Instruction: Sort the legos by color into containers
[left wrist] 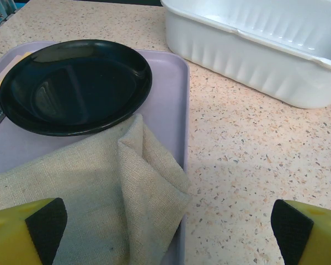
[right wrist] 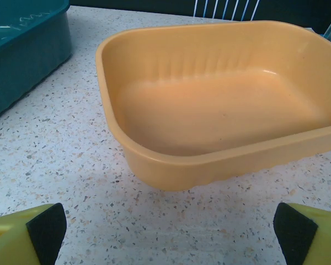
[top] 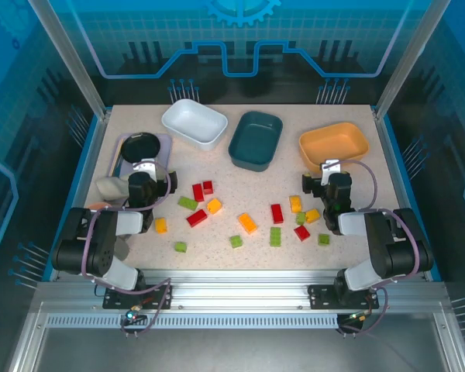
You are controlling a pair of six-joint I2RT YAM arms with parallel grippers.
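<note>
**brickfan:** So what's happening here, is anything getting sorted yet?

**yamwatcher:** Nope, I'd say it's only just getting going. The legos (top: pixel 247 222) are all lying loose on the table (top: pixel 248 182), spread out between the two arms, with reds, oranges and greens mixed up. None are sitting in a tub.

**brickfan:** And the grippers?

**yamwatcher:** Both are hanging with jaws spread wide, gripping nothing. The left gripper (left wrist: pixel 168 232) is pointing at the tray (left wrist: pixel 176 83), which is carrying the black dish (left wrist: pixel 71 83) and a beige cloth (left wrist: pixel 127 187) draped over its near end. The white tub (left wrist: pixel 254 49) is sitting off to the right of that. The right gripper (right wrist: pixel 165 232) is looking straight at the orange tub (right wrist: pixel 209 110), and the teal tub (right wrist: pixel 22 49) is poking in on the left.

**brickfan:** Why are the tubs all sitting in a row at the back?

**yamwatcher:** My guess is it's keeping the middle free for picking. Each arm is also getting a tub on its own side: white by the left, orange by the right, teal in between for either one. All three are sitting empty and open side up, so bricks can just be dropped in.

**brickfan:** Which colour is going where?

**yamwatcher:** Orange into the orange tub seems obvious. Red and green, can't tell from this. The bricks by the right arm are lying just beside one another, so picking one cleanly might get fiddly.
</note>
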